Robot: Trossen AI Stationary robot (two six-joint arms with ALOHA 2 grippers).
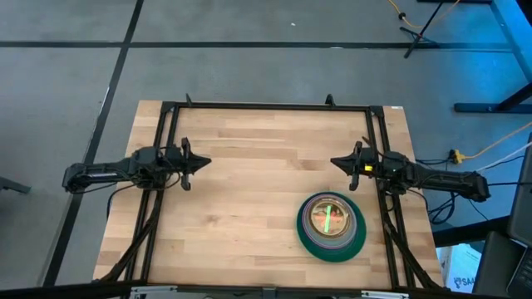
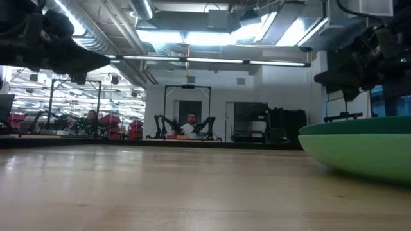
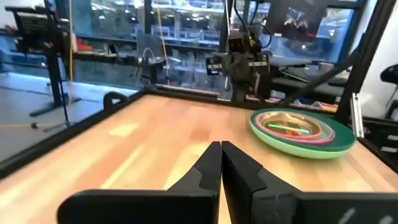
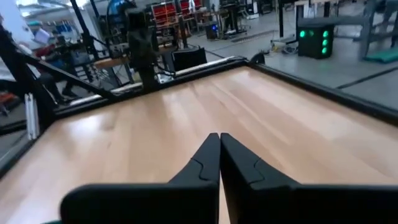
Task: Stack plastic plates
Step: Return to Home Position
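Note:
The plastic plates stand in one stack [image 1: 332, 226] on the table's near right part, its bottom on the wood. The larger green plates are below, with magenta and the smaller translucent ones nested on top. The stack also shows in the left wrist view [image 3: 302, 129] and the low view [image 2: 359, 147]. My left gripper [image 1: 206, 163] is shut and empty above the table's left side. My right gripper [image 1: 335, 162] is shut and empty above the table's right side, just beyond the stack toward the far edge.
A black frame [image 1: 266, 106] runs along the table's far, left and right edges. Bare wood [image 1: 241, 199] lies between the arms and left of the stack. People sit at benches in the room beyond [image 2: 191, 125].

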